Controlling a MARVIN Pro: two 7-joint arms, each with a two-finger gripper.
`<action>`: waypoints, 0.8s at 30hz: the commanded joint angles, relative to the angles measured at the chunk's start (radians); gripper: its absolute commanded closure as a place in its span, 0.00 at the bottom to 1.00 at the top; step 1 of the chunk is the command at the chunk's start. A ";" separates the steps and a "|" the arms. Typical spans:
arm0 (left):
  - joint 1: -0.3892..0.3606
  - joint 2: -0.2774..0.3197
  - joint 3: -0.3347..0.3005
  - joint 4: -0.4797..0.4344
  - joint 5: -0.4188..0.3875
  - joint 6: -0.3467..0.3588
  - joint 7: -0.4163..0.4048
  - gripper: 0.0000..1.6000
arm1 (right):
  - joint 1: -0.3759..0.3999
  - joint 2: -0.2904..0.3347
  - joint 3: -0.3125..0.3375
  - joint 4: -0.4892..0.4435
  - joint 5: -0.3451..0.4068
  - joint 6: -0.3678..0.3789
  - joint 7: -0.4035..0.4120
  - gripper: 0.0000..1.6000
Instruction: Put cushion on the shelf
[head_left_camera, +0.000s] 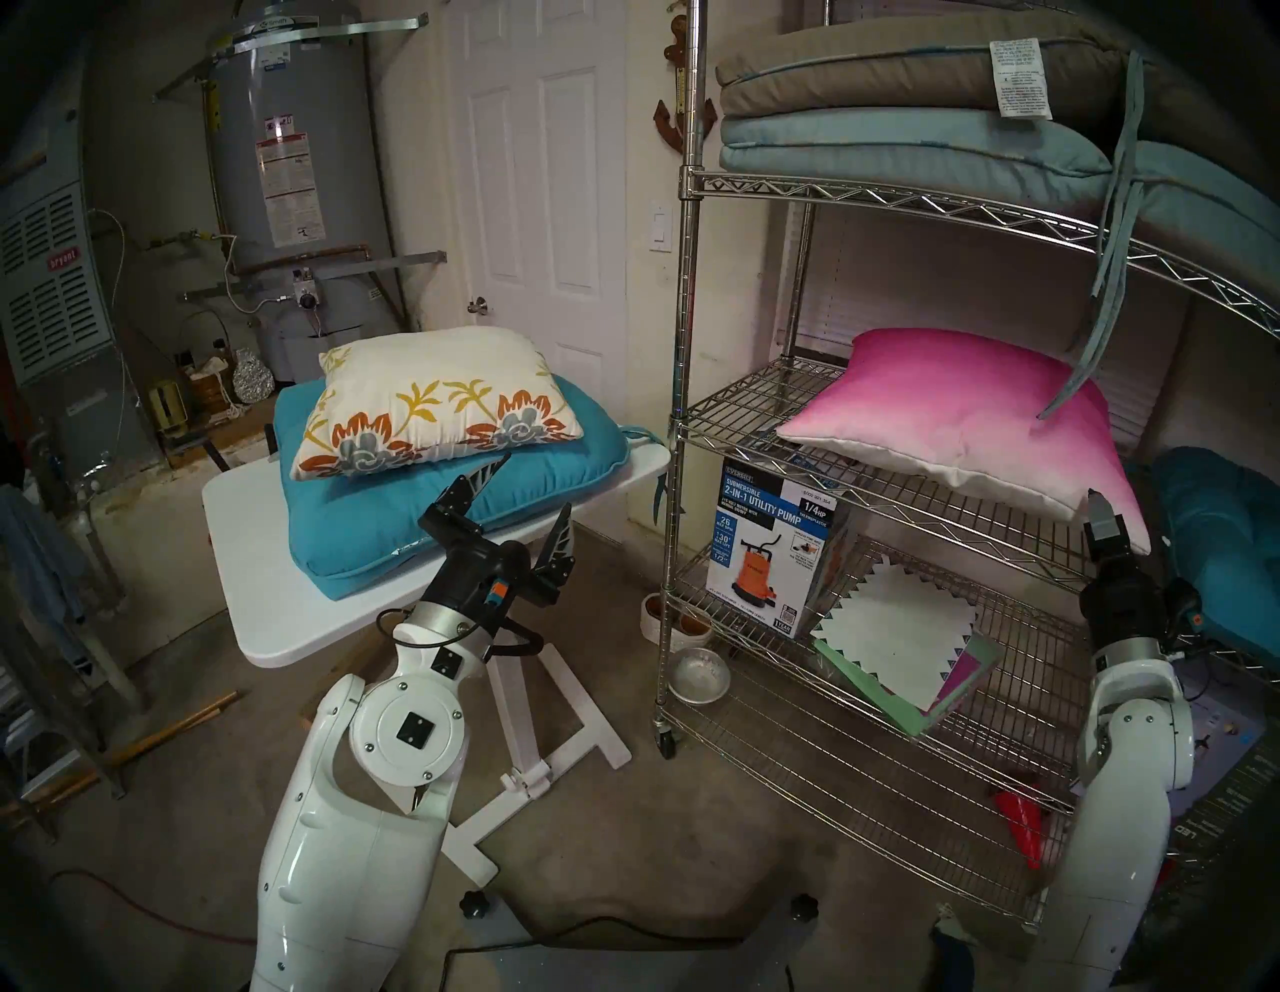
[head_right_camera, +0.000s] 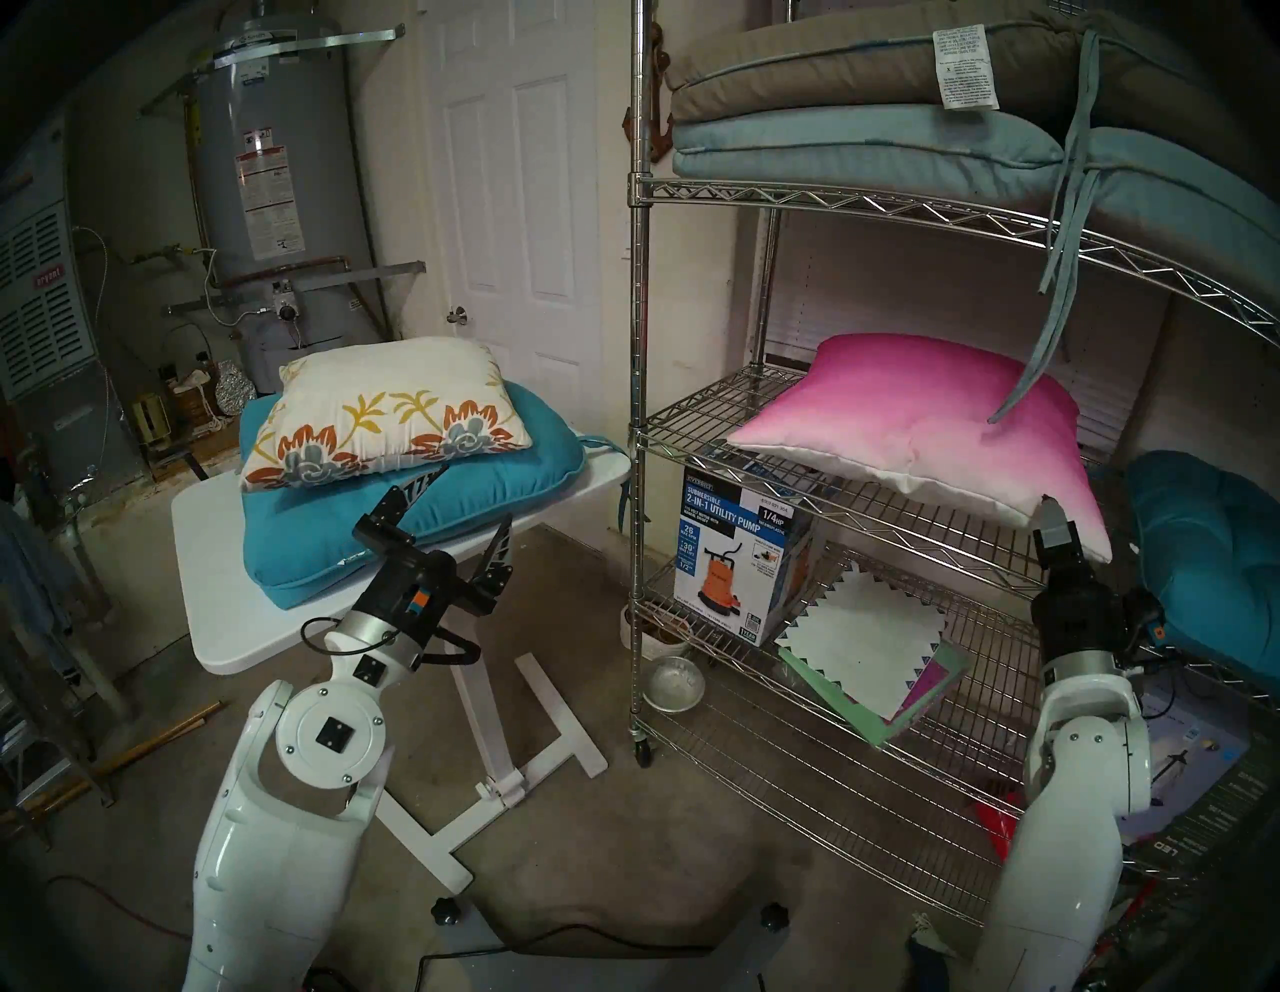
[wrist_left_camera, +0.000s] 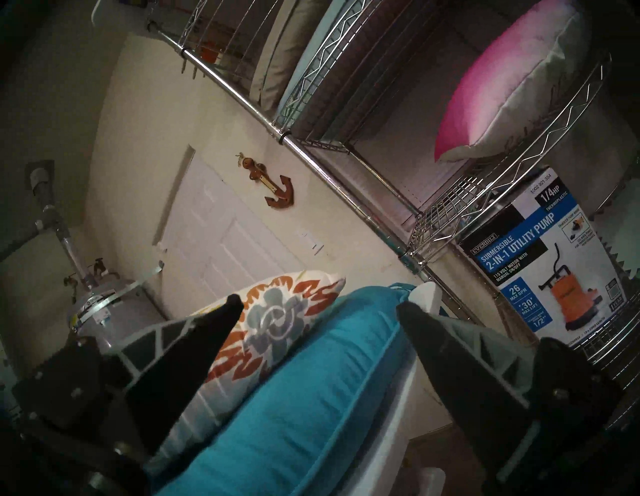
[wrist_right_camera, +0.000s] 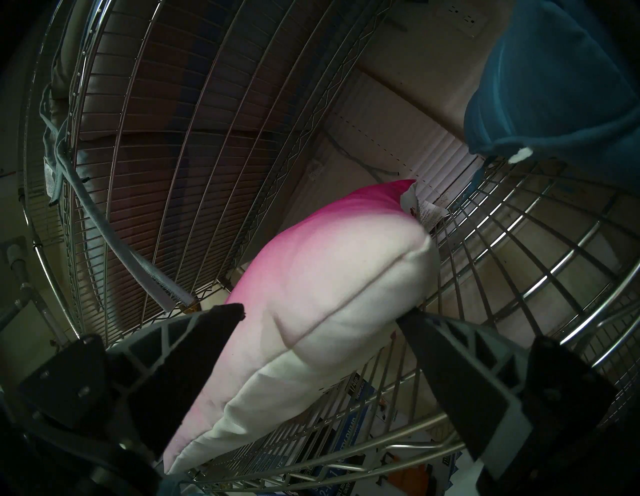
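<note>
Your left gripper (head_left_camera: 530, 499) stood with jaws wide apart, holding nothing, just in front of the teal cushion (head_left_camera: 388, 526) on the white table (head_left_camera: 277, 616). On top of that lay the cushion (head_left_camera: 429, 409), untouched, well apart from the shelf (head_left_camera: 866, 201). Your left wrist view showed what the head views hid: the cushion's corner (wrist_left_camera: 277, 322) framed between the fingers (wrist_left_camera: 221, 322), not gripped. Your right gripper (wrist_right_camera: 320, 311) was likewise spread; only its wrist view showed both fingers, either side of the pink pillow (wrist_right_camera: 311, 294) on the shelf tier, without clamping it.
</note>
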 joint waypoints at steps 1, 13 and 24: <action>-0.127 -0.034 0.009 0.045 0.036 -0.005 0.020 0.00 | 0.010 0.005 0.002 -0.024 0.002 -0.005 0.005 0.00; -0.243 -0.022 0.040 0.173 0.097 -0.072 0.047 0.00 | 0.009 0.004 0.002 -0.026 0.002 -0.005 0.004 0.00; -0.348 -0.070 0.152 0.299 0.234 -0.118 0.069 0.00 | 0.010 0.005 0.001 -0.025 0.003 -0.006 0.004 0.00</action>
